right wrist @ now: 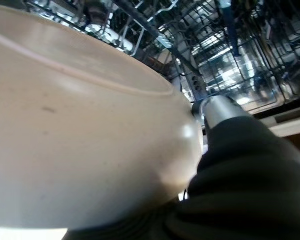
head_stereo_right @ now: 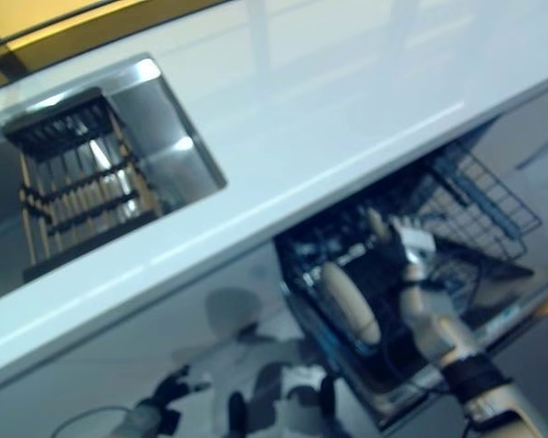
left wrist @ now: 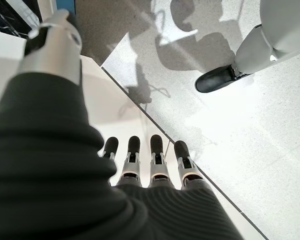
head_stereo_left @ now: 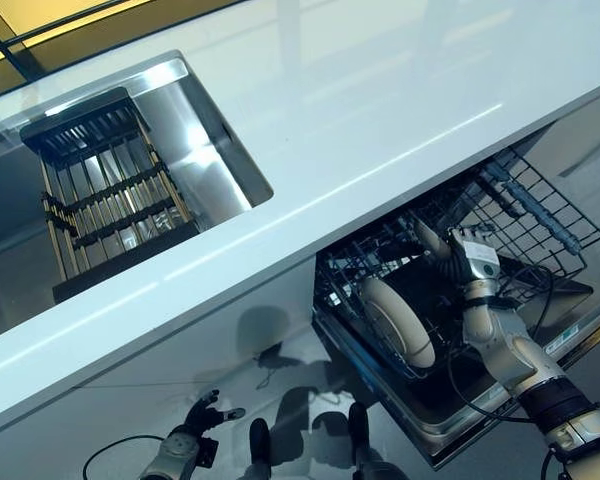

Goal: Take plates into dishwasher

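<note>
Cream plate [head_stereo_left: 398,322] stands in the dishwasher rack [head_stereo_left: 540,205], right hand [head_stereo_left: 467,256] clear of its rim.

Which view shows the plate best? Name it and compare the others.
The left eye view: the whole plate stands on edge in the dishwasher rack. The right eye view shows the same. The right wrist view sees only its surface; the left wrist view, nothing.

White countertop [head_stereo_left: 360,110] with steel sink [head_stereo_left: 195,130] above speckled grey floor [left wrist: 250,115].
</note>
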Available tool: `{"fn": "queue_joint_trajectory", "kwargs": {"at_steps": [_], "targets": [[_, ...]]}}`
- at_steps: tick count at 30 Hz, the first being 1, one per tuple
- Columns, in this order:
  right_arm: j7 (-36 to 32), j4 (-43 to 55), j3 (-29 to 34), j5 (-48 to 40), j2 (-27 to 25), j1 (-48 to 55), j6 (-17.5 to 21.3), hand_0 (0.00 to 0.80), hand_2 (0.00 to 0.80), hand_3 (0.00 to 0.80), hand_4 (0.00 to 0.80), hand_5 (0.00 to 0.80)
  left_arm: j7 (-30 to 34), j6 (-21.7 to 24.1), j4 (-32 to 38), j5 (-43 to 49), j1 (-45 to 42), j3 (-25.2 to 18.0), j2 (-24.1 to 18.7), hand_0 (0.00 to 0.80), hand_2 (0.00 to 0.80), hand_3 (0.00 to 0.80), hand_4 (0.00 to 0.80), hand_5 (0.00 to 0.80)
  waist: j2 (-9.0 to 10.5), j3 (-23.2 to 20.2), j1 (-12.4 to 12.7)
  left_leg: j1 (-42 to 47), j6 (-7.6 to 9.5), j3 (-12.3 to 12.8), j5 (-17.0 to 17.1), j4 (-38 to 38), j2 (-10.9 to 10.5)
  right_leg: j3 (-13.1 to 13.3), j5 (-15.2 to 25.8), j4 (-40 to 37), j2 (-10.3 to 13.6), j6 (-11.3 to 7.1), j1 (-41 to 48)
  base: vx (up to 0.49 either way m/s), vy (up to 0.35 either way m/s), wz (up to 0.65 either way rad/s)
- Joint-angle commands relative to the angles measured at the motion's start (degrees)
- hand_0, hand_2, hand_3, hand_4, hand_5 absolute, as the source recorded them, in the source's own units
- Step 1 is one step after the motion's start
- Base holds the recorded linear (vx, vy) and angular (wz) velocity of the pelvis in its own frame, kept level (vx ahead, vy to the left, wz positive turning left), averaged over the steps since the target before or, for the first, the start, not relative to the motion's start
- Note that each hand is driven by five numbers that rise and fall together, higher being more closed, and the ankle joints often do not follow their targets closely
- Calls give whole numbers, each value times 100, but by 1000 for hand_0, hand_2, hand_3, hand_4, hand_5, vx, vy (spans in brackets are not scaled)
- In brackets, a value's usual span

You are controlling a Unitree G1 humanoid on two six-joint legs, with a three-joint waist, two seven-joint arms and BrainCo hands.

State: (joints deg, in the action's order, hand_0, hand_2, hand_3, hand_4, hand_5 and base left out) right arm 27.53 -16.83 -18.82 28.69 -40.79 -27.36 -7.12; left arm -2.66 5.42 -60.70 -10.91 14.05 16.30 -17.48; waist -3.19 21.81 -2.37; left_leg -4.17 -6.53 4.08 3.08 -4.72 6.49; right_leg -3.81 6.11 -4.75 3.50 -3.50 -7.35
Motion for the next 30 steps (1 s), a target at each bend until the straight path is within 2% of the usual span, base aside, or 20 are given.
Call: {"fn": "queue_joint_trajectory", "kwargs": {"at_steps": [1,12,30], "targets": [[454,-83,-78,66,13,-542,-72,800,800,800,800,800,-31,1,-52,-33,207,236,-184,0,0,0,0,0,152,-131,79,-575,407,-212,300,-1,-378,-174,-594,918,-37,30,-279,-25,12,8],[586,-529,48,-327,97,-561,-237,800,800,800,800,800,1,24,-88,-65,217,223,-210,0,0,0,0,0,143,-145,127,-568,424,-222,296,-19,-407,-231,-573,921,-33,21,-286,-3,4,5],[315,-1402,-109,-768,-19,-917,-376,800,800,800,800,800,63,-5,-53,-93,282,287,-305,0,0,0,0,0,116,-96,242,-607,430,-256,313,-28,-448,-342,-510,901,-3,4,-331,0,0,0]]}}
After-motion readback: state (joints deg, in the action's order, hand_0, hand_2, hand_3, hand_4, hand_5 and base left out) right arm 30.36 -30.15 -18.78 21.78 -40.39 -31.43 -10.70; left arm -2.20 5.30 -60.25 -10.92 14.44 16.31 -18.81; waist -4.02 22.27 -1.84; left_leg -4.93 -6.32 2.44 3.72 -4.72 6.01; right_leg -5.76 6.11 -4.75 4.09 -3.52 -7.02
